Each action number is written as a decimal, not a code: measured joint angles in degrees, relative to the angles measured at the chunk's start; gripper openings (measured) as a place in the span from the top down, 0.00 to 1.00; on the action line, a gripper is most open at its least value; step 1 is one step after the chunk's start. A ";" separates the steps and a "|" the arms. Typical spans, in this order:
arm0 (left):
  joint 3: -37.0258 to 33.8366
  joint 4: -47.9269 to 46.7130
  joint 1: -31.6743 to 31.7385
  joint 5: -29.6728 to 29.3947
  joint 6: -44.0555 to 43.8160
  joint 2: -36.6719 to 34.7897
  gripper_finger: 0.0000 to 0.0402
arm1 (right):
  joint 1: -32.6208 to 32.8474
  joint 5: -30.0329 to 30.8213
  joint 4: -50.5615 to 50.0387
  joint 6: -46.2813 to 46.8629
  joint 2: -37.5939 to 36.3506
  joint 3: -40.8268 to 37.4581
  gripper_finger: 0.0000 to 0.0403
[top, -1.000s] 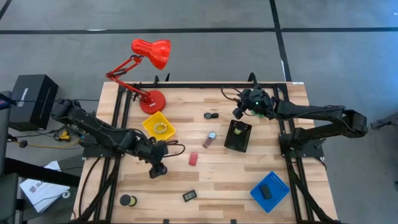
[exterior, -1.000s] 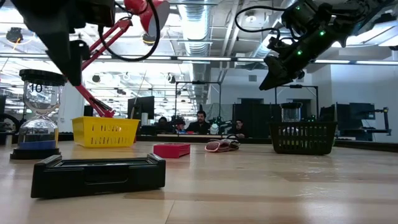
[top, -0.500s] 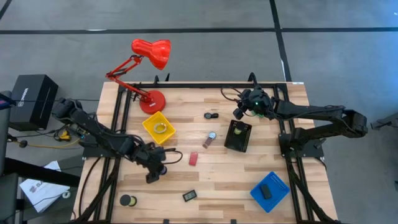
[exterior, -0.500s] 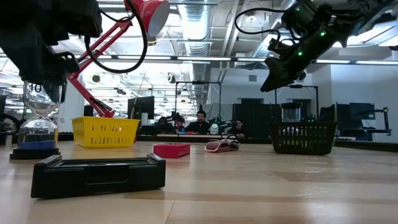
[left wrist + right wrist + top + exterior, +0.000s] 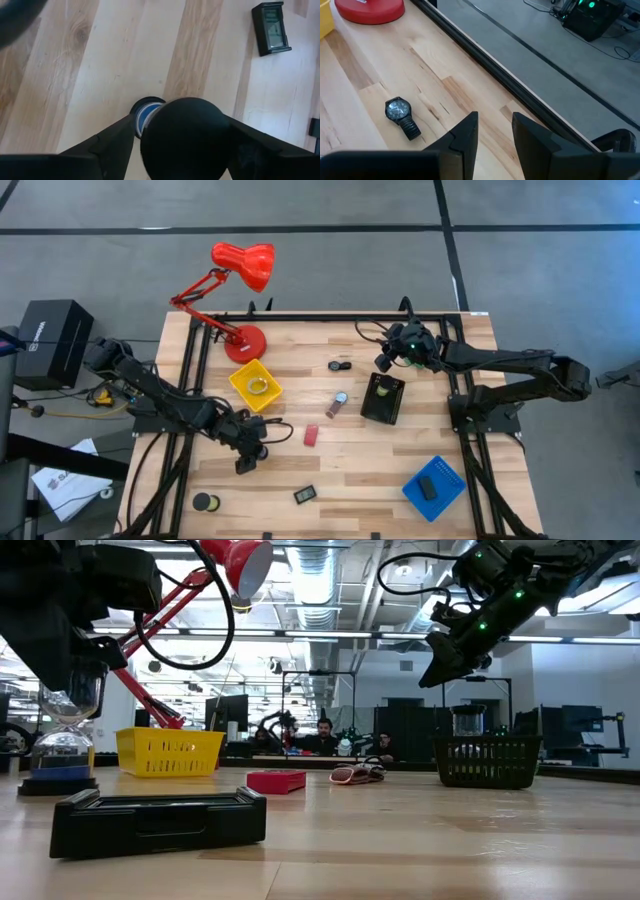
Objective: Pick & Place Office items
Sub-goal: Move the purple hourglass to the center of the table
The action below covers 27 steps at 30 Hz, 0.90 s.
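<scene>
Hourglass (image 5: 62,735): I see it upright on its blue base near the table's front left corner; black top cap, clear glass bulbs.
Left gripper (image 5: 243,463): raised over the front left part of the table, aimed down toward the hourglass. From above, it sits just inboard of the hourglass rather than over it.
Left claw: fingers (image 5: 115,140) spread wide. On my left wrist feed the hourglass's black cap shows between them, but I cannot tell if either finger touches it.
Right gripper (image 5: 383,362): held high near the back right, above the rear edge of the black tray (image 5: 372,412).
Right claw: fingers (image 5: 462,137) stand a little apart with only bare table showing between them.
Wristwatch (image 5: 399,110): flat on the wood at the back middle, near the right gripper and apart from it.
Green piece (image 5: 381,390): inside the black tray.
Black block (image 5: 428,488): inside the blue tray (image 5: 447,470) at the front right.
Red block (image 5: 311,435): on bare wood mid-table, to the right of the left gripper.
Silvery piece (image 5: 337,404): on the wood between the red block and the wristwatch.
Small display unit (image 5: 271,34): black, flat on the table near the front edge, to the right of the hourglass.
Yellow tray (image 5: 240,380): beside the red desk lamp (image 5: 240,265), with a pale ring (image 5: 258,387) in it.
Room beyond: people (image 5: 323,735) seated at desks.
</scene>
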 joint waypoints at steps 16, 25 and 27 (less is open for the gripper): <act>0.02 2.77 0.21 -1.67 0.02 -0.03 0.49 | 0.00 0.00 0.00 0.00 0.00 0.00 0.72; 0.02 13.11 1.44 -6.08 3.67 -0.03 0.49 | 0.00 0.00 0.22 0.00 0.00 0.00 0.72; 0.02 18.90 2.02 -7.52 8.68 -0.03 0.48 | 0.00 0.00 0.44 0.00 0.00 0.00 0.72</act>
